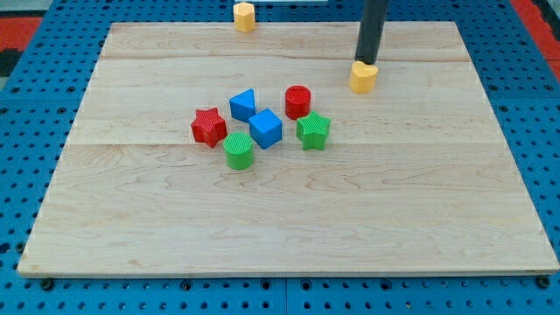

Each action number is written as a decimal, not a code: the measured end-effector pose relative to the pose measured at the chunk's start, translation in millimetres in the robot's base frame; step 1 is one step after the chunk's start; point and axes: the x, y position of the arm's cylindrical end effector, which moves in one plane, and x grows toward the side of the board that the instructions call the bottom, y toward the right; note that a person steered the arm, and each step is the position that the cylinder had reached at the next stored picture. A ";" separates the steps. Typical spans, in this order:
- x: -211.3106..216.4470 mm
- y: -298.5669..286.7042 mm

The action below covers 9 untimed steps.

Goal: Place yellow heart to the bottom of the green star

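High oblique view over board (289, 219)

The wooden board (420, 219) carries eight blocks: two yellow, two red, two blue, two green.

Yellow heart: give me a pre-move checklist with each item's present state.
1. My tip at the yellow heart, on its top side: ok.
2. Contact between them: cannot tell.
3. Green star located, toward the view's lower left of the heart: ok.
4. Board below the star free: ok.
5. Red cylinder beside the direct path: ok.
6. Other yellow block, at the top edge, out of the way: ok.
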 end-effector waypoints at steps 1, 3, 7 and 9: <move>77.0 -21.7; 128.4 -24.2; 175.8 -45.6; 186.7 18.8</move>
